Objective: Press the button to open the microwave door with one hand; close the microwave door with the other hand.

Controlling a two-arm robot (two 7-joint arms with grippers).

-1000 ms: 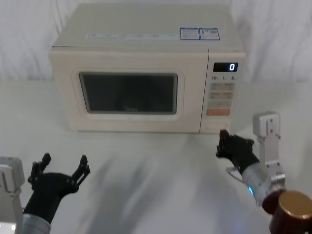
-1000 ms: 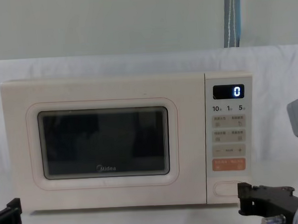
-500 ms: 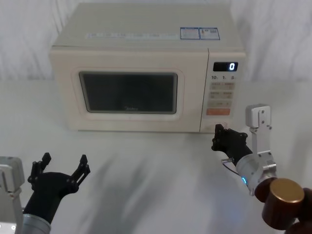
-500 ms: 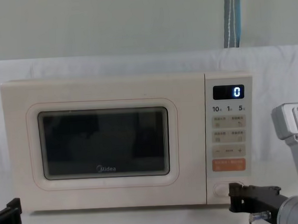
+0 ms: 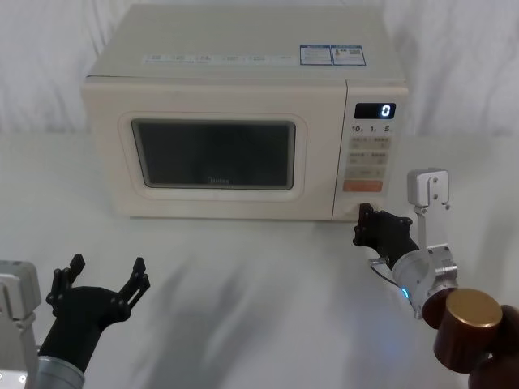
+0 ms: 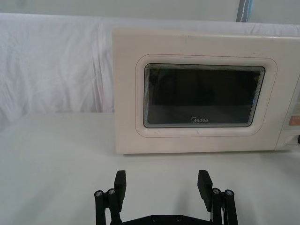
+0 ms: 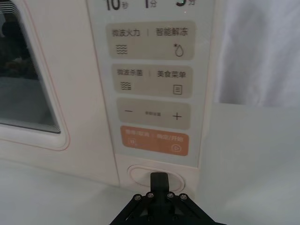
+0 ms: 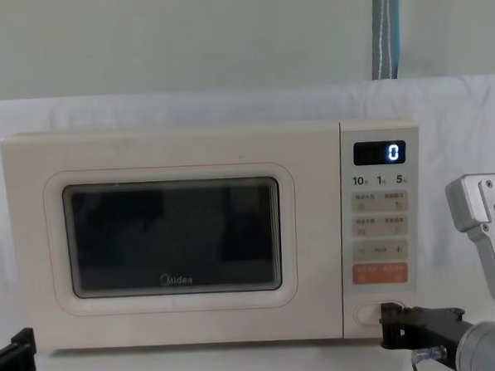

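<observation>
The cream microwave has its door (image 5: 211,154) flush with the front, dark window and Midea logo facing me (image 8: 171,227) (image 6: 204,96). Low on the control panel sits the cream oval button (image 8: 367,312) (image 7: 138,174), under the orange key (image 7: 154,140). My right gripper (image 5: 363,220) (image 8: 391,324) (image 7: 159,180) is shut, and its joined black tips lie right at the button's middle, covering part of it. A thin grey cable loops under its wrist. My left gripper (image 5: 101,275) (image 6: 161,183) hovers open over the table, well in front of the door.
The microwave stands on a white cloth-covered table (image 5: 259,267) with a white drape behind. Its display (image 5: 375,111) reads 0. My right arm's white boxy link (image 5: 428,194) and a brown round cap (image 5: 470,320) rise at the right.
My right gripper has moved forward and left, from near the button's right edge to its middle. The door and the left gripper have not moved.
</observation>
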